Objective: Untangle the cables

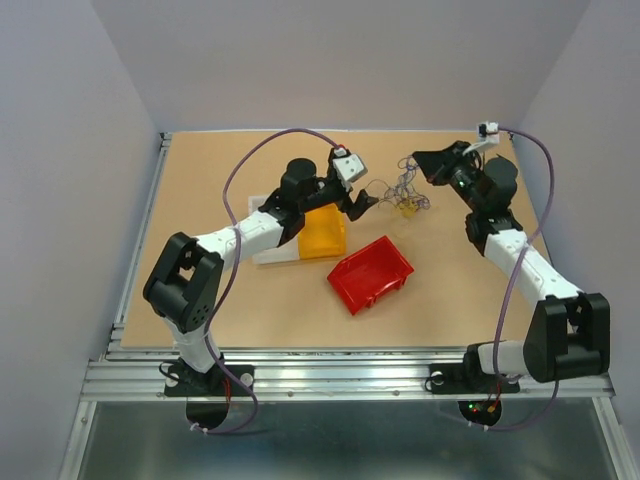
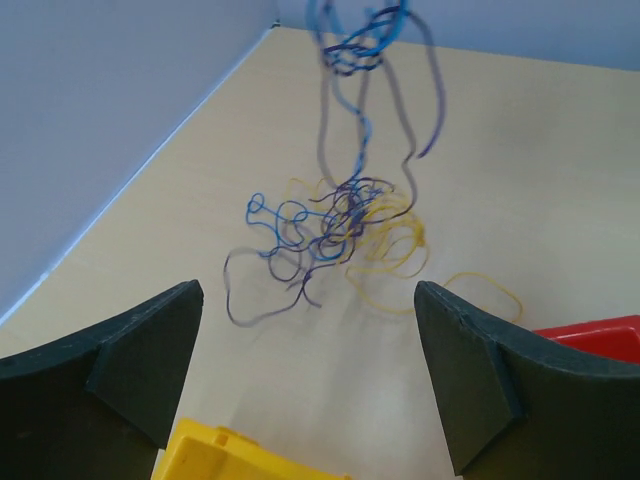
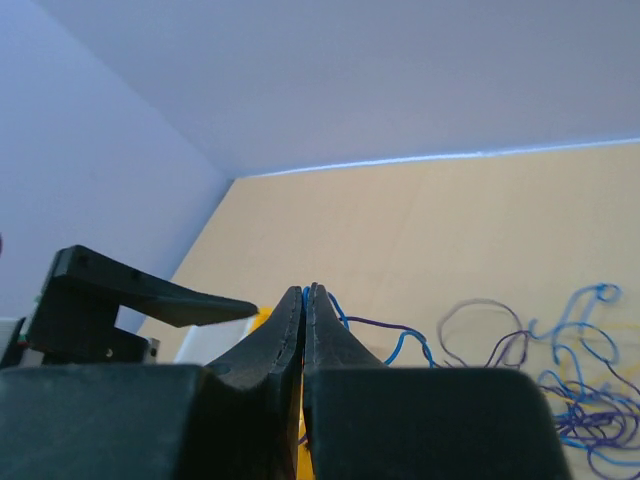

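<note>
The cables (image 2: 340, 225) are hair-thin blue, dark purple and yellow strands, loosely tangled on the far middle of the table (image 1: 260, 310), with some rising off it. The right wrist view shows the right gripper (image 3: 307, 297) clamped on the cables. The left gripper (image 2: 310, 330) gapes wide, empty, near the tangle and above a yellow bin (image 2: 230, 455).

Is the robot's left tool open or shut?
Open. In its wrist view the left tool has its two black fingers standing far apart with nothing between them; the tangled cables are farther ahead.
</note>
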Tool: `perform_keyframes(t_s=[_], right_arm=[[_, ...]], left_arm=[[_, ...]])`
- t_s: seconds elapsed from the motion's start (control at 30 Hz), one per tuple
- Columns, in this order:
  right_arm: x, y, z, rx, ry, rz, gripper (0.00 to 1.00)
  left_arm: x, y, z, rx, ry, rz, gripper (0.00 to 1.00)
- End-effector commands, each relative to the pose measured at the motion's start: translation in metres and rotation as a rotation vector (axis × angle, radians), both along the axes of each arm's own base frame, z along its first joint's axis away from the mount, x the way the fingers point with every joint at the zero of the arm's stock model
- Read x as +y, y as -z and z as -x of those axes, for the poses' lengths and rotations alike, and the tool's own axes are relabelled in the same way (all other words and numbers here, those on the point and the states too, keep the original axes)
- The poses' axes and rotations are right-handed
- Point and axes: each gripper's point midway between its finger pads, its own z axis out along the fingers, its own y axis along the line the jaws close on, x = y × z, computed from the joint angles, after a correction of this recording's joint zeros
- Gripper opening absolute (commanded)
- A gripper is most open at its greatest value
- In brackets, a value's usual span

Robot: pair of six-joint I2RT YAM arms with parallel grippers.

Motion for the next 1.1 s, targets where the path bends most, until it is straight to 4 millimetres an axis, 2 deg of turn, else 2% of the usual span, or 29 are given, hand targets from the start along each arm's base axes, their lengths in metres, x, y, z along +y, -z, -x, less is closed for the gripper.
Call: perform_keyframes(t_s=[0.0, 0.07, 0.1, 0.13, 0.2, 0.23, 0.27, 0.33, 0.4, 0.47, 0.6, 0.67, 0.7, 0.73, 0.87, 0.9, 0.97, 1.0, 1.03, 1.07], right_arm=[[0.037, -0.05, -0.013, -0.112, -0.107, 0.043, 0.0], [0.047, -0.057, -0.018, -0.119, -0.135, 0.04, 0.0], [0.05, -0.053, -0.024, -0.105, -0.144, 0.04, 0.01], [0.053, -0.063, -0.028, -0.124, -0.155, 0.036, 0.01], [0.059, -0.059, -0.037, -0.106, -0.173, 0.031, 0.01], [0.063, -0.067, -0.039, -0.119, -0.186, 0.025, 0.0], [0.067, -0.069, -0.04, -0.123, -0.203, 0.024, 0.01], [0.075, -0.07, -0.039, -0.124, -0.243, 0.024, 0.0], [0.083, -0.075, -0.036, -0.134, -0.272, 0.019, 0.0], [0.089, -0.081, -0.032, -0.142, -0.278, 0.018, 0.01], [0.093, -0.089, -0.033, -0.126, -0.261, 0.003, 0.0], [0.1, -0.091, -0.031, -0.121, -0.274, -0.013, 0.01], [0.105, -0.091, -0.029, -0.124, -0.285, -0.016, 0.01], [0.112, -0.091, -0.025, -0.125, -0.301, -0.018, 0.01], [0.116, -0.092, -0.017, -0.137, -0.301, -0.021, 0.0], [0.116, -0.09, -0.016, -0.132, -0.296, -0.023, 0.01], [0.111, -0.085, -0.011, -0.127, -0.276, -0.027, 0.01], [0.11, -0.082, -0.009, -0.124, -0.275, -0.027, 0.01], [0.109, -0.079, -0.008, -0.119, -0.265, -0.026, 0.0], [0.106, -0.068, -0.004, -0.104, -0.257, -0.016, 0.0]], left_arm=[[-0.014, -0.036, 0.005, -0.128, 0.081, 0.029, 0.99], [-0.017, -0.048, -0.012, -0.143, 0.041, 0.006, 0.99], [-0.018, -0.039, -0.021, -0.123, 0.023, -0.019, 0.99], [-0.018, -0.041, -0.026, -0.128, 0.012, -0.037, 0.99], [-0.018, -0.041, -0.03, -0.155, 0.004, -0.06, 0.99], [-0.016, -0.037, -0.033, -0.164, -0.017, -0.054, 0.99], [-0.014, -0.035, -0.036, -0.155, -0.041, -0.049, 0.99], [-0.013, -0.018, -0.046, -0.112, -0.082, -0.07, 0.99], [-0.006, -0.001, -0.053, -0.095, -0.129, -0.115, 0.97], [0.006, 0.005, -0.061, -0.11, -0.2, -0.102, 0.96], [0.013, 0.005, -0.062, -0.116, -0.203, -0.069, 0.97], [0.005, -0.002, -0.064, -0.116, -0.169, -0.064, 0.97], [0.0, 0.009, -0.068, -0.088, -0.164, -0.075, 0.93], [-0.005, 0.002, -0.072, -0.082, -0.152, -0.059, 0.9], [-0.013, 0.015, -0.069, -0.057, -0.11, -0.039, 0.68], [-0.013, 0.018, -0.067, -0.053, -0.105, -0.027, 0.55], [-0.014, 0.026, -0.061, -0.052, -0.084, -0.013, 0.39], [-0.013, 0.028, -0.061, -0.049, -0.088, -0.01, 0.13], [-0.012, 0.032, -0.062, -0.041, -0.096, -0.008, 0.03], [-0.007, 0.033, -0.063, -0.027, -0.097, 0.006, 0.0]])
